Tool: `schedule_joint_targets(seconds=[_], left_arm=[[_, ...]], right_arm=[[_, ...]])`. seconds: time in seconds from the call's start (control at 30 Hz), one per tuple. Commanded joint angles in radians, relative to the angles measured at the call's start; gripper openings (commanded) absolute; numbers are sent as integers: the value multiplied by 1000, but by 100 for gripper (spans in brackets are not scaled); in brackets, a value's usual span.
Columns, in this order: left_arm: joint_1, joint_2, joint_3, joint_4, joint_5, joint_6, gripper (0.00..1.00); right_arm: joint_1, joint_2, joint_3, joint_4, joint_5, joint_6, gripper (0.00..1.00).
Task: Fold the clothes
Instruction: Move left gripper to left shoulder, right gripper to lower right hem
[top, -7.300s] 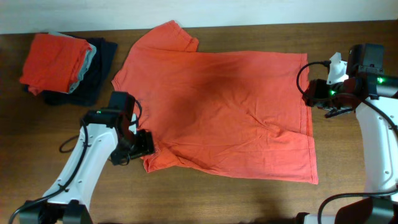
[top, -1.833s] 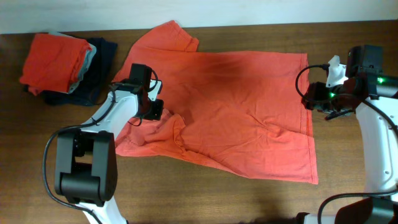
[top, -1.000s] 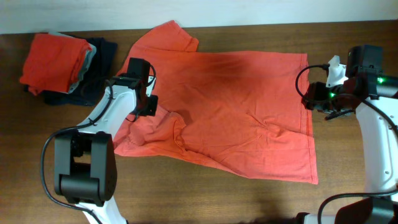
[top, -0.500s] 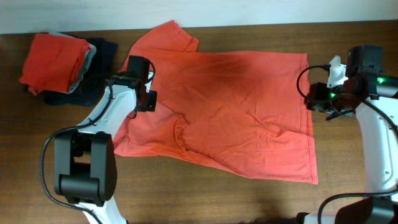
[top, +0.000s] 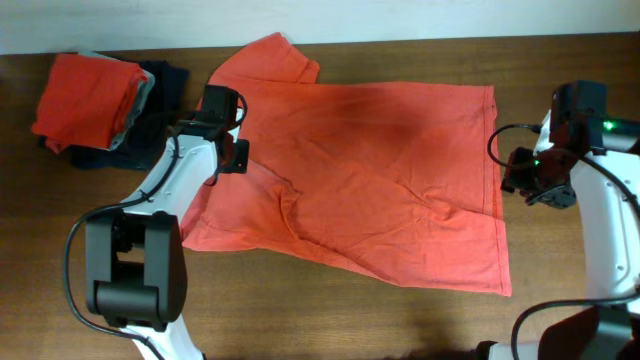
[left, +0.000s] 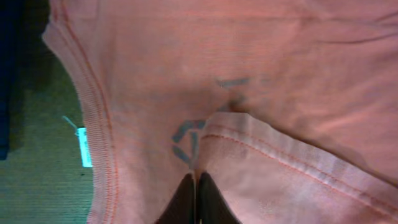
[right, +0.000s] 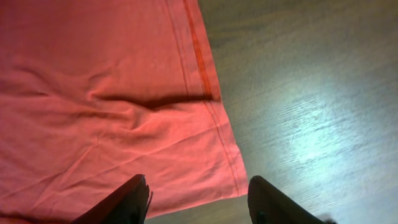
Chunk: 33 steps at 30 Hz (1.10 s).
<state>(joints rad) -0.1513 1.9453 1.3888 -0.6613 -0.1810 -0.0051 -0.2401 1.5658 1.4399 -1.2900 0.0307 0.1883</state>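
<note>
The orange T-shirt (top: 370, 170) lies spread mid-desk (top: 560, 300), collar toward the left edge. The left claw (left: 196, 194) is pinched on a fold there. The right claw (right: 198, 184) gapes empty. The fabric is limp, so grip the hem corners.

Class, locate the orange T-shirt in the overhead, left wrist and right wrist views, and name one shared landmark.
Overhead: T-shirt spread across the middle.
Left wrist: T-shirt fills nearly the whole frame.
Right wrist: T-shirt covers the left half, hem corner low centre.
Shared landmark: the table.
</note>
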Motion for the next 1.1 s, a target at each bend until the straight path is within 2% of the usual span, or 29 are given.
schedule_joint_targets(seconds=[0.0,0.03,0.13,0.2,0.27,0.4,0.7,1.07], left_arm=[[12,-10,20,2,-23,-9,40],[12,-10,20,0,-23,-9,57],[12,-10,20,-17,-11,-10,67],[12,-10,20,-29,7,-10,82],[12,-10,21,-41,25,-24,92],[28,-30,32,-81,66,-90,99],[143,-172,35,-80,182,-119,99],[312,-187,35,-8,245,-122,99]], right_arm=[[-27,14,-45,-5,25,58,57],[-39,14,-61,-5,18,58,57],[-75,14,-102,-5,-23,61,57],[-100,14,-128,-6,-61,61,67],[-123,14,-160,-6,-109,61,69],[-144,14,-240,1,-181,62,70],[-148,14,-399,27,-190,166,71],[-148,14,-600,151,-197,296,72]])
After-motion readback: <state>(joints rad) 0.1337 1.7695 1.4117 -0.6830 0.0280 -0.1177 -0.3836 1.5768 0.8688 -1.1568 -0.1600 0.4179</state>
